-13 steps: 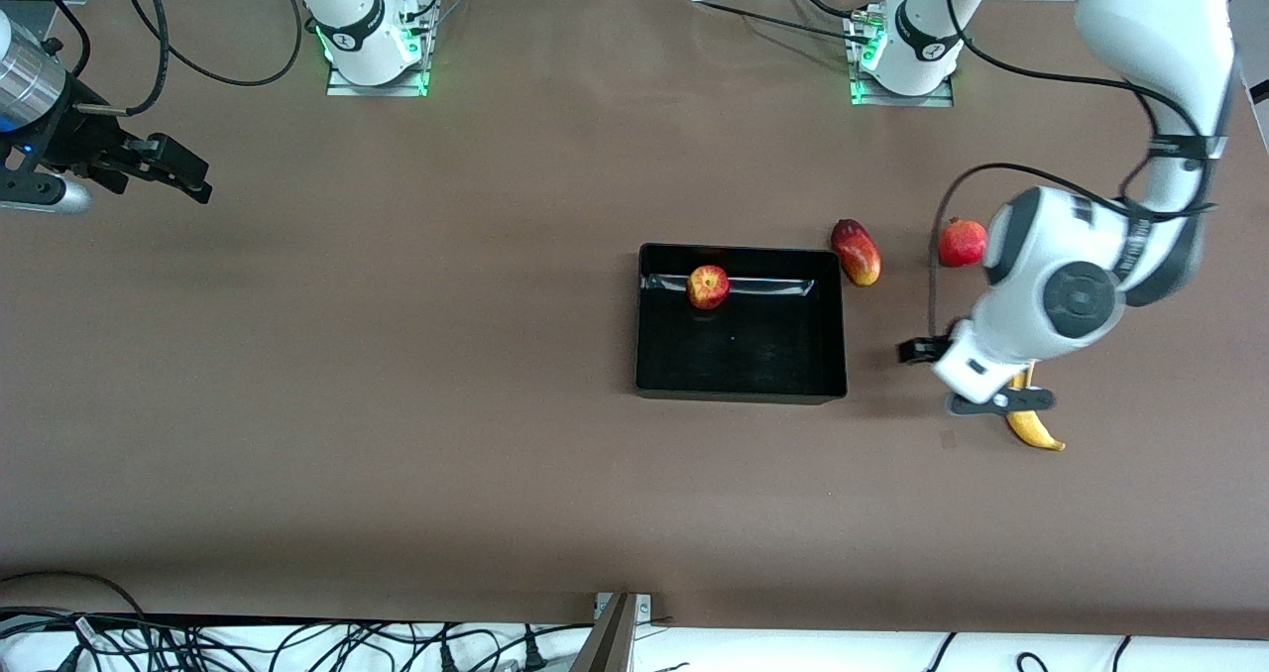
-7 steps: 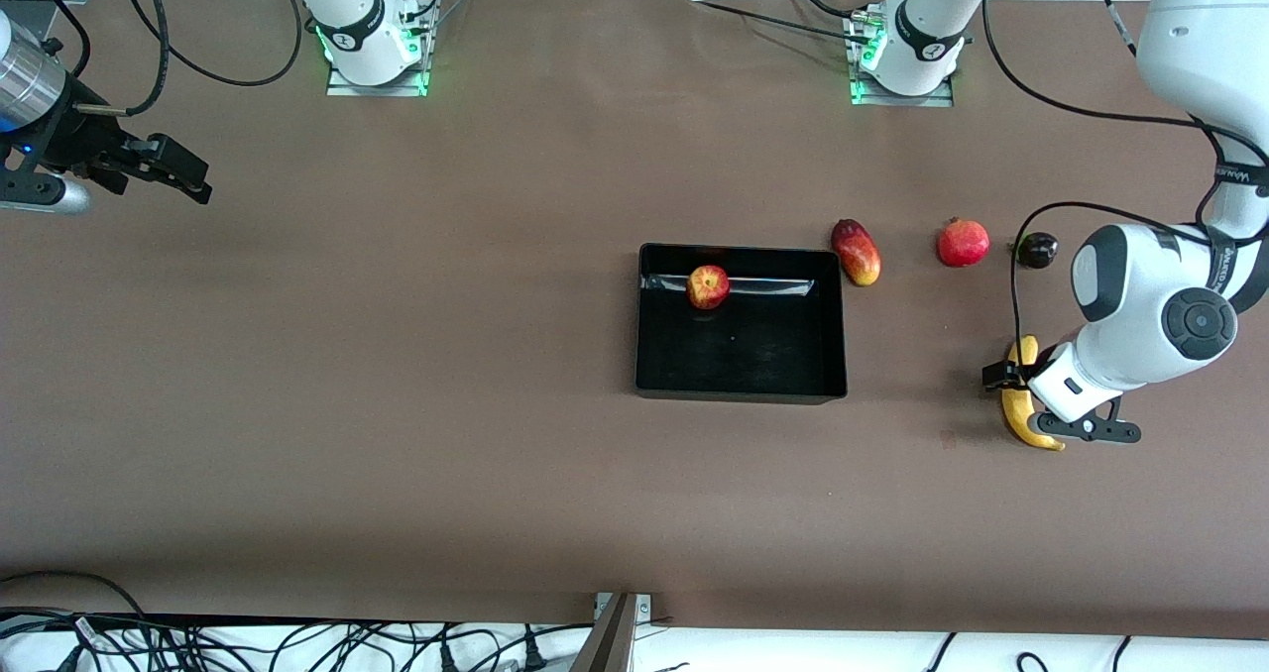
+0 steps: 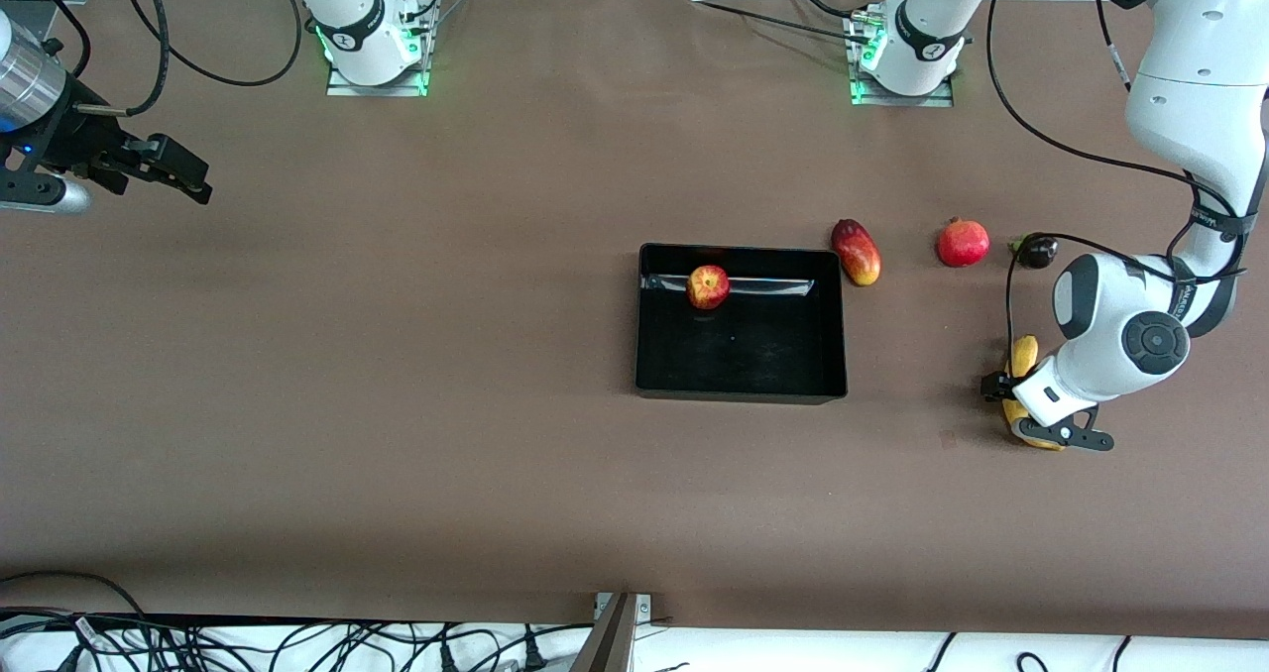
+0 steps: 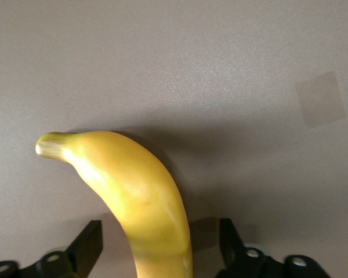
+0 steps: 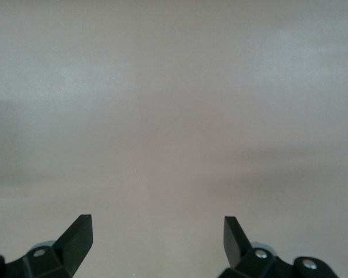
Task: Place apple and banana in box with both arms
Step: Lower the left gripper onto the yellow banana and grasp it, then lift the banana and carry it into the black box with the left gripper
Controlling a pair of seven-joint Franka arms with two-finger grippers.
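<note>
The apple (image 3: 708, 286) lies inside the black box (image 3: 739, 392), against its wall farthest from the front camera. The banana (image 3: 1024, 353) lies on the table toward the left arm's end, beside the box. My left gripper (image 3: 1023, 406) is down over the banana's middle. In the left wrist view the banana (image 4: 139, 197) runs between the two fingers (image 4: 87, 240), with a gap on each side; the left gripper (image 4: 159, 243) is open. My right gripper (image 3: 183, 171) waits at the right arm's end of the table, open and empty (image 5: 156, 231).
A red-yellow mango (image 3: 857, 252), a red pomegranate (image 3: 963, 243) and a small dark fruit (image 3: 1037, 250) lie in a row farther from the front camera than the banana. A small pale patch (image 4: 320, 99) marks the table by the banana.
The left arm swung its wrist round over the banana toward the left arm's end, then settled with its fingers either side of the fruit. The banana, apple and right arm have not moved.
</note>
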